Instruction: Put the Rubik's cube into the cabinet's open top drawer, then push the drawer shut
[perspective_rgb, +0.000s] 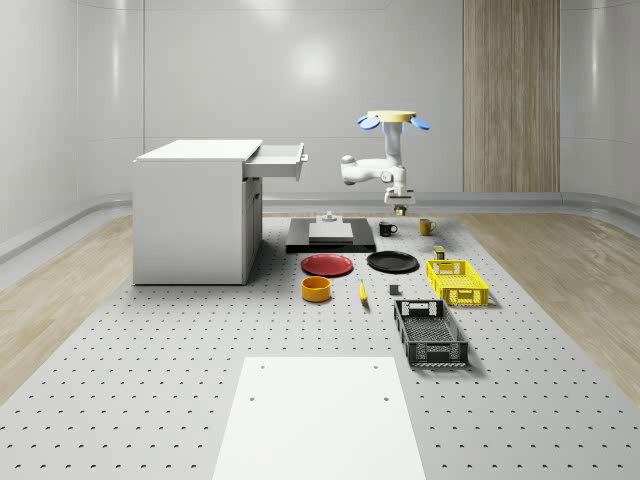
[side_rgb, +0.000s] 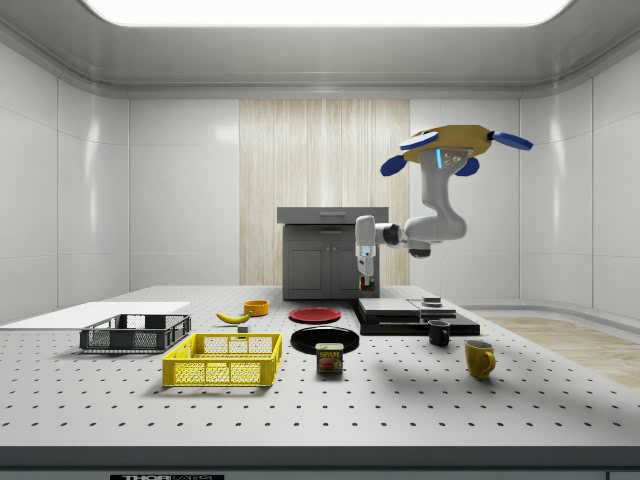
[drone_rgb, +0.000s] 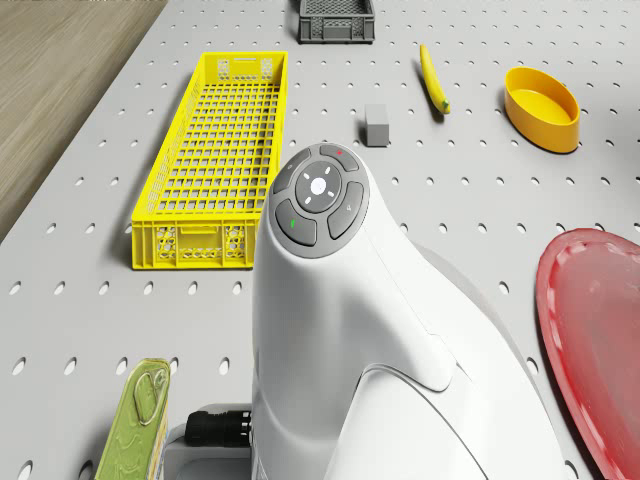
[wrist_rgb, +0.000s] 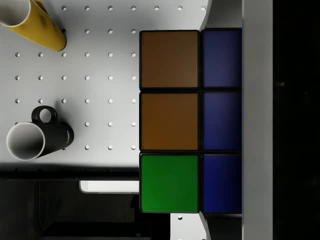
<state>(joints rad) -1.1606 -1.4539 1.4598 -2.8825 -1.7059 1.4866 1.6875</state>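
The Rubik's cube shows brown, green and dark blue squares with black seams in the wrist view, and it sits pinched between the fingers of the gripper, held in the air above the table rather than resting on it. The drone hovers over the far right part of the table, to the right of the cabinet, with the arm bent down toward the cups. The cabinet's top drawer stands pulled out toward the robot, well apart from the cube. Below the gripper lie a black mug and a yellow mug. The table is a pale grey board dotted with rows of holes; on it rest a red plate, a black plate, an orange bowl, a banana, a yellow crate, a dark grey crate and a tin can. The room has light panelled walls, a wooden wall strip and wood flooring.
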